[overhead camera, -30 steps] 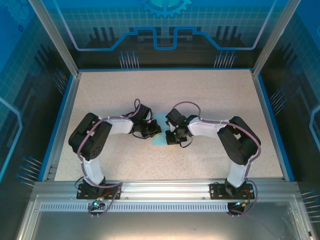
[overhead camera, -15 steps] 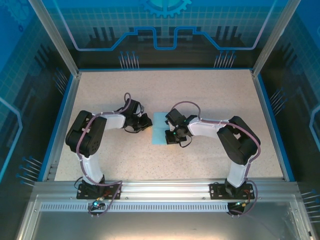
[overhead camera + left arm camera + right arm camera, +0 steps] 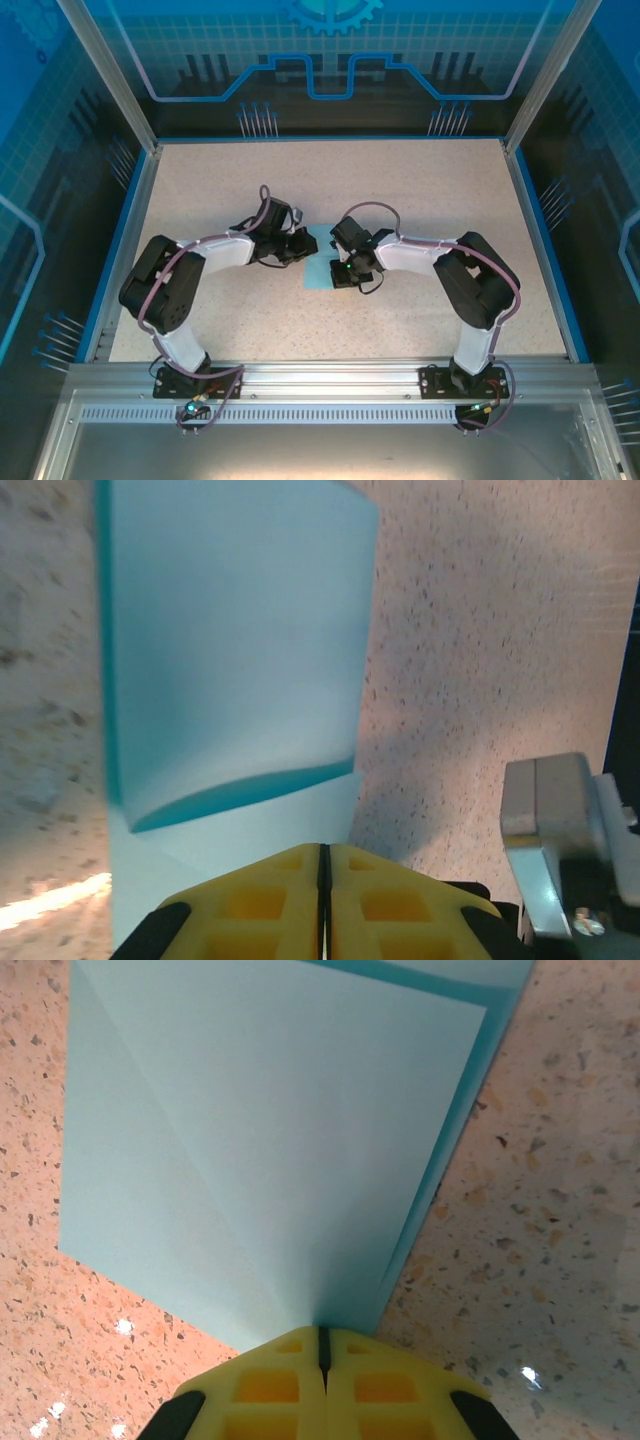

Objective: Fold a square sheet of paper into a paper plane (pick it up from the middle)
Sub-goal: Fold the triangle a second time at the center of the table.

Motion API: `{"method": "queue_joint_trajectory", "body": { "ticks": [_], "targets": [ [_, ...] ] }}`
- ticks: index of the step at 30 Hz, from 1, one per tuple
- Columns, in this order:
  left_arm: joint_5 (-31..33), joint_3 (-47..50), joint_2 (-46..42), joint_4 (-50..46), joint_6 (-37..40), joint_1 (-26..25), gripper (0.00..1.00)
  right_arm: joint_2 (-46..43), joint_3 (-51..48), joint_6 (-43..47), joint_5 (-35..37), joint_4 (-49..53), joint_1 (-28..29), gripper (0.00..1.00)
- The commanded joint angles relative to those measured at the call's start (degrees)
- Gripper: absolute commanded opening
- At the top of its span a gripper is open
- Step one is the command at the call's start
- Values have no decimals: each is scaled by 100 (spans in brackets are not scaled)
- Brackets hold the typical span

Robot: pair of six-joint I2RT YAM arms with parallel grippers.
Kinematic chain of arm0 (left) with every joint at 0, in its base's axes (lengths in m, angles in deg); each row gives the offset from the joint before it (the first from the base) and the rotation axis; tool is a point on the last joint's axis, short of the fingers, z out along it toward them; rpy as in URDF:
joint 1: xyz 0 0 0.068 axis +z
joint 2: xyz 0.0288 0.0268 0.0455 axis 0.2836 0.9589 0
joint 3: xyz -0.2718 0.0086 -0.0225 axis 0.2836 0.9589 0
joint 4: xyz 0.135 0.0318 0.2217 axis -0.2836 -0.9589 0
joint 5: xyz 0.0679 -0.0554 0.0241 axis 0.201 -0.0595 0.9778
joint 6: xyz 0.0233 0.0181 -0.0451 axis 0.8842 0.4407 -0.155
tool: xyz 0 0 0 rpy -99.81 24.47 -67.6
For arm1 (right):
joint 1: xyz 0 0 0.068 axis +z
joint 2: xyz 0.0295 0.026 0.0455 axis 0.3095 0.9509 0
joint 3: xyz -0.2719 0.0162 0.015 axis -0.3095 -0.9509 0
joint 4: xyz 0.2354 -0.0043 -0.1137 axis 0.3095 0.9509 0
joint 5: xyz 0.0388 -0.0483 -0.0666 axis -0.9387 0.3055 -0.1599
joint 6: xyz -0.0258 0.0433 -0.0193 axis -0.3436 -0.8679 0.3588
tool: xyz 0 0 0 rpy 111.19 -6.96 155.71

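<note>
Square sheet of paper (image 3: pixel 270 1140), flap raised, lies on table (image 3: pixel 420 200) between left hand (image 3: pixel 322 880) and right hand (image 3: pixel 322 1355), the left nearly closed, the right closed.

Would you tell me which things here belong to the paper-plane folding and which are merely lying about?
Job: light-blue paper sheet, partly folded; left gripper; right gripper.
Bystanders: speckled table; aluminium front rail.

Both arms reach inward from their bases, elbows bowed toward 9 and 3 o'clock, wrists nearly meeting at centre. The left gripper (image 3: pixel 322 878) is nearly closed and the right gripper (image 3: pixel 322 1353) has jaws pressed together.
</note>
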Motion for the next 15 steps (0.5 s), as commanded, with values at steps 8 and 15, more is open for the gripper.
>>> {"method": "queue_joint_trajectory", "body": {
  "ticks": [8,15],
  "targets": [
    [276,60,608,-96,-26,-2,9,201,-109,68,175,506,32,5],
    [448,96,645,-206,20,-7,9,-108,151,139,-34,286,21,6]
  ]
}}
